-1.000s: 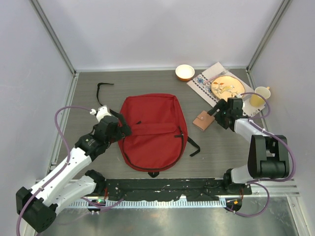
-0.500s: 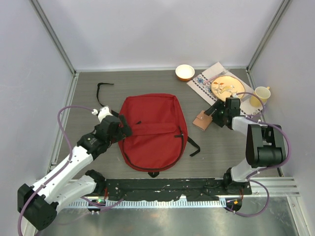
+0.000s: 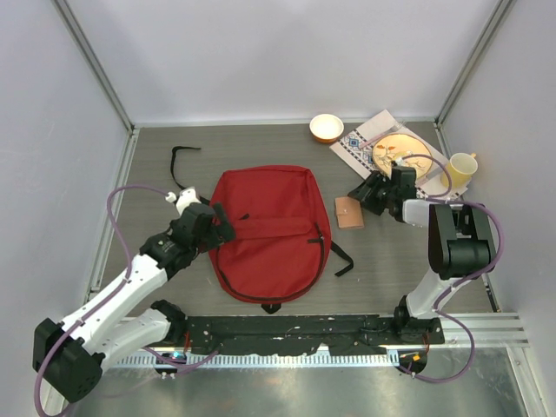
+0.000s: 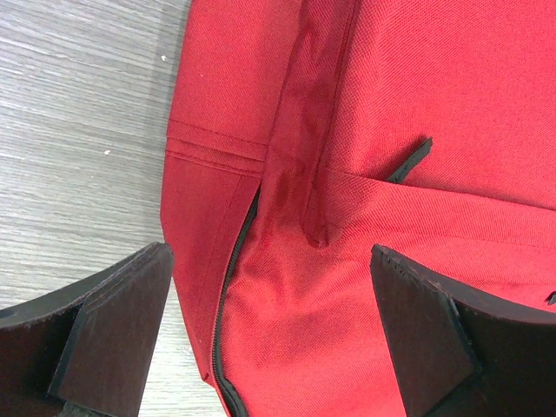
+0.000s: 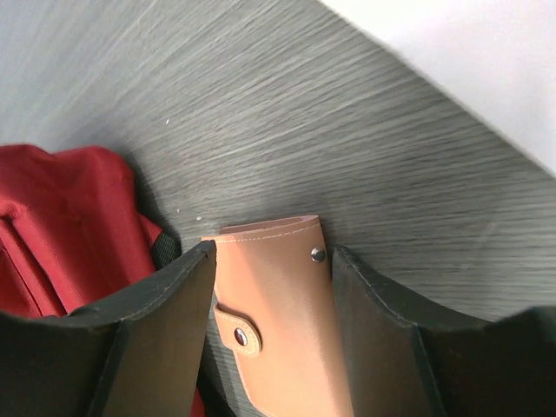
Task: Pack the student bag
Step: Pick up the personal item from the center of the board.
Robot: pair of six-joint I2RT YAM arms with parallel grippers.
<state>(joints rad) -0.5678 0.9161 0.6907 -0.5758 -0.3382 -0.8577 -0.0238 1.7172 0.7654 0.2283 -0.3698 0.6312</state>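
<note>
Lab robot cell: white walls (image 3: 287, 52), aluminium posts (image 3: 95, 62).

Big soft red fabric backpack (image 3: 269, 230), lying flat!
Front pocket faces up, dark zippers run down its sides, black straps spill out left and right.

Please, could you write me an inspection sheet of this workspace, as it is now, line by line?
Surface: grey wood-grain table.
Job's things: red student bag lies flat, mid-table; tan wallet beside its right edge.
Clutter: bowl, plate on patterned cloth, yellow cup, black strap.
Grippers: left gripper open over bag's left edge; right gripper straddles wallet, grip unclear.
Cables: purple cables along both arms.
Surroundings: white walls, metal posts.
</note>
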